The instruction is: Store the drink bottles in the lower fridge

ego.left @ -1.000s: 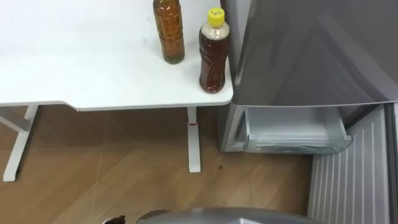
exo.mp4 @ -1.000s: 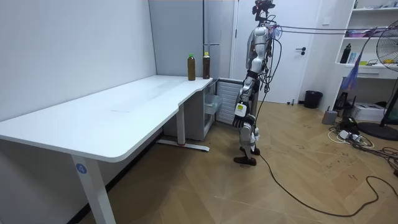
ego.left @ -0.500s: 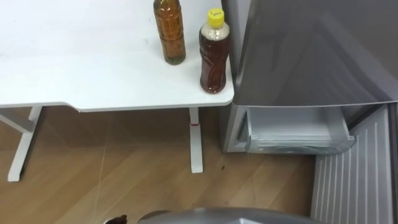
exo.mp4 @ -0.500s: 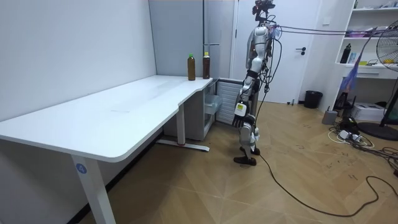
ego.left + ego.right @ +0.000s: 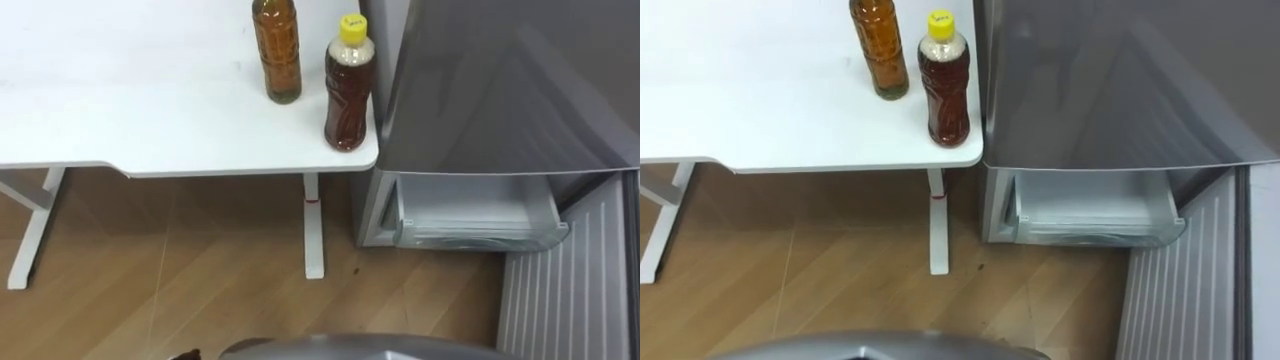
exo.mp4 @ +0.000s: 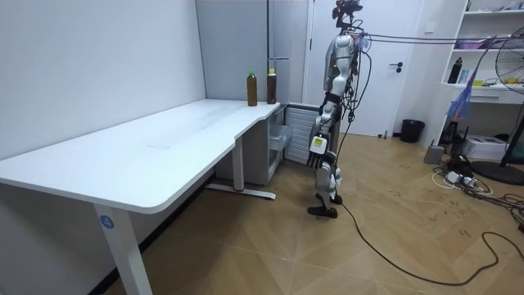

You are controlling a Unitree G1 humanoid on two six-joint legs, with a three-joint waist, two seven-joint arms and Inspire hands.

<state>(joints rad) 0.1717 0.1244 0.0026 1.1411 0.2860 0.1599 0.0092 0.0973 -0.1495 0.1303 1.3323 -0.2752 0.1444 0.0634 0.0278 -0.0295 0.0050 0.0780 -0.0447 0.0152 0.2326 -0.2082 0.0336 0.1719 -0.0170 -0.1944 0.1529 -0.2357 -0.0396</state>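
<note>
The left robot hand hangs low, its grip fully open. Ahead and above it on the white table stand the amber plastic bottle and the yellow-capped brown bottle. A clumsy reach could topple the corner one.

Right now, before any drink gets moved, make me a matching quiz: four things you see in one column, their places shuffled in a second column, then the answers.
Things
1. brown drink bottle with yellow cap
2. slim amber drink bottle
3. pale plastic fridge drawer
4. white metal table leg

Places
A. pulled open, low in the grey fridge
B. standing on the wooden floor
C. at the white table's corner, next to the fridge
D. farther back on the table, left of the other bottle

Pairs: 1-C, 2-D, 3-A, 4-B
</note>
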